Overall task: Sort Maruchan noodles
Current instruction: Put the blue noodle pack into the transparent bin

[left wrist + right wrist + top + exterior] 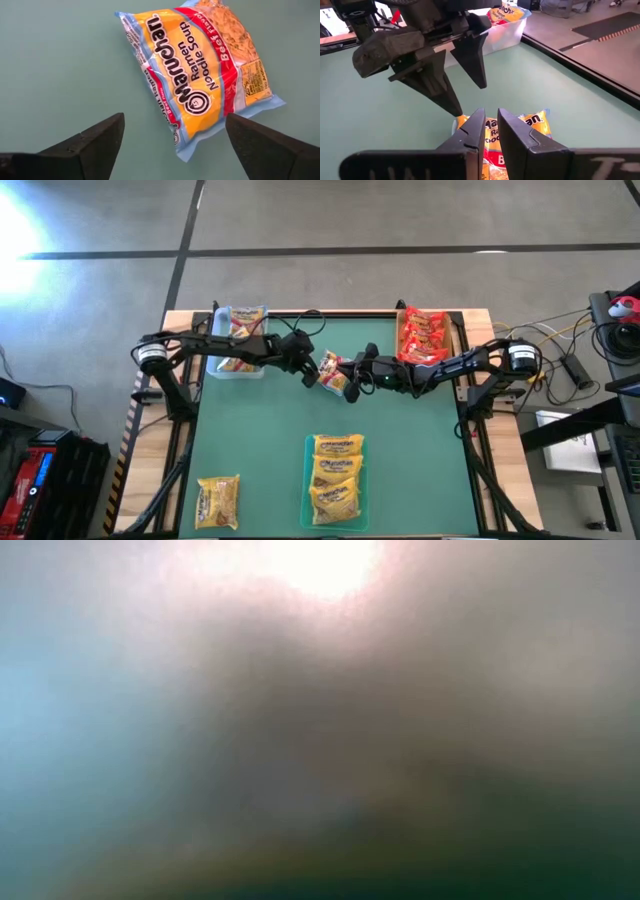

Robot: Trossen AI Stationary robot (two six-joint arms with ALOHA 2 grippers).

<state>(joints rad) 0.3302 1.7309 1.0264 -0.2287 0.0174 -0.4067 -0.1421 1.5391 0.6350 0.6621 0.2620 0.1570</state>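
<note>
Mid-table, a bit toward the far edge, is where both arms meet over one beef-flavor noodle packet (334, 373) lying on the green table (260, 440).

Layout first, bc it explains a lot. The clear tray (236, 340) at the far left corner has orange-and-white packets in it, the red packets (424, 335) sit stacked at the far right corner, and a row of yellow packets (337, 475) runs along the near edge around the middle. One more yellow packet (218, 501) lies alone by the near left corner, prob not sorted yet. So it's grouped by flavor/color, and my guess is the packet in the middle belongs w/ the ones in the clear tray, since the label colors look the same.

Left gripper (172, 137) hangs just above that packet w/ fingers spread wide, nothing between them; the left wrist view shows the packet lying flat on the table beyond the tips, not touched. Reads to me like a release or a lineup for a grab, can't say which.

Right gripper (490, 132) sits just beside the same packet from the right side, fingers nearly pressed together w/ only a thin slit between them. Doesn't look like it's pinching anything (the packet shows past the tips, not in the gap).

Low view is just a blur, no help there.
</note>
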